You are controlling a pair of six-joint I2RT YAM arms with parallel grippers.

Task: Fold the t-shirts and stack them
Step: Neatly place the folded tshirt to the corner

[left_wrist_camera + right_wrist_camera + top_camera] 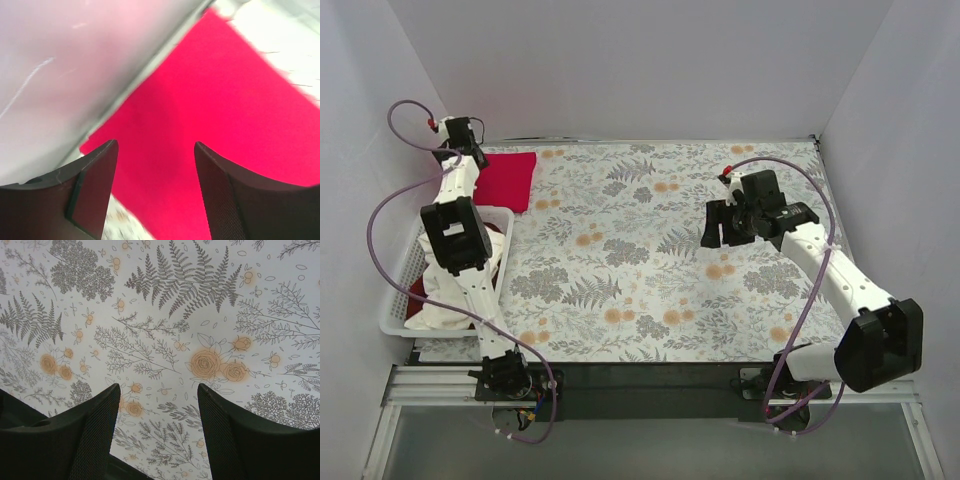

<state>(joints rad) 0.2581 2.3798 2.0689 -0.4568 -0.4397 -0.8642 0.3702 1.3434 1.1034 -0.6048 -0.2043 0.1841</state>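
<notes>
Grey floral-patterned cloth (640,250) lies flat and covers most of the table, printed with ferns, leaves and orange roses; the right wrist view shows the print close up (160,340). White slatted plastic basket (392,295) sits at the cloth's near left edge, against the left wall. Plain white panel walls (650,60) on three sides. Silver metal rail (430,385) and black strip (650,380) run along the near edge.

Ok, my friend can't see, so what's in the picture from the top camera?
Over a floral cloth, the left gripper hangs above a folded red t-shirt in the far left corner, beside a white basket holding more shirts. The right gripper hovers above bare cloth.
</notes>
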